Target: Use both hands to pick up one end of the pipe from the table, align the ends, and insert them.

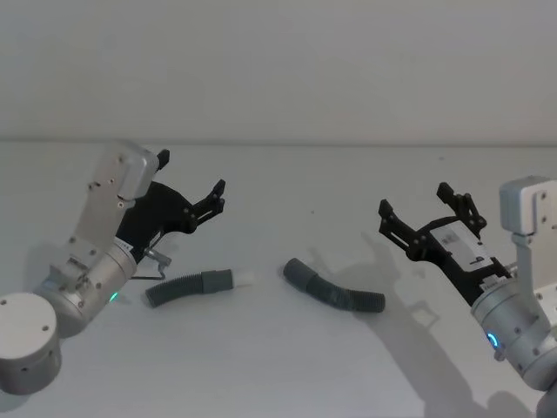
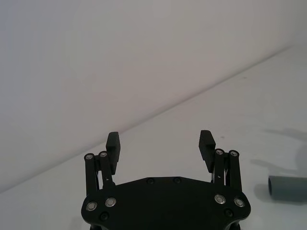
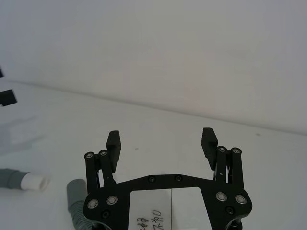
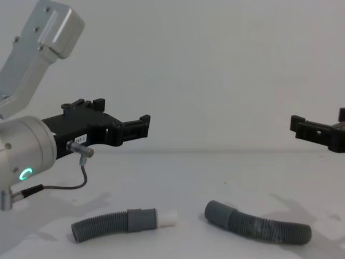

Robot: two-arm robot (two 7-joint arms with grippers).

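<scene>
Both pipe pieces lie flat on the desk (image 1: 278, 366), and neither is held. The piece with the white plug tip (image 1: 245, 277) curves away from that tip toward the robot's left. Its smooth grey collar (image 1: 216, 280) sits directly behind the tip, and the corrugated hose (image 1: 174, 290) trails off beyond the collar.

To the right of the plug tip, near it but across a gap of bare desk, is the dark-grey socket cuff (image 1: 296, 272) of the second piece (image 1: 348, 298). That piece runs on to the right and slightly nearer the robot. The two ends roughly face each other without touching.

The left hand (image 1: 191, 174) hangs in the air above and to the left of the plug tip. Its fingers are spread wide with nothing between them, as its own wrist view (image 2: 159, 139) shows. The smooth grey round end at the edge of that view is probably the socket cuff (image 2: 288, 188), but too little of it shows to be sure.

The right hand (image 1: 414, 200) is raised well to the right of the plug tip, past the far end of the socket piece. Its fingers are also spread and empty (image 3: 161, 136). From the chest view, both hands (image 4: 123, 110) (image 4: 319, 118) are clearly above the hoses (image 4: 245, 222).
</scene>
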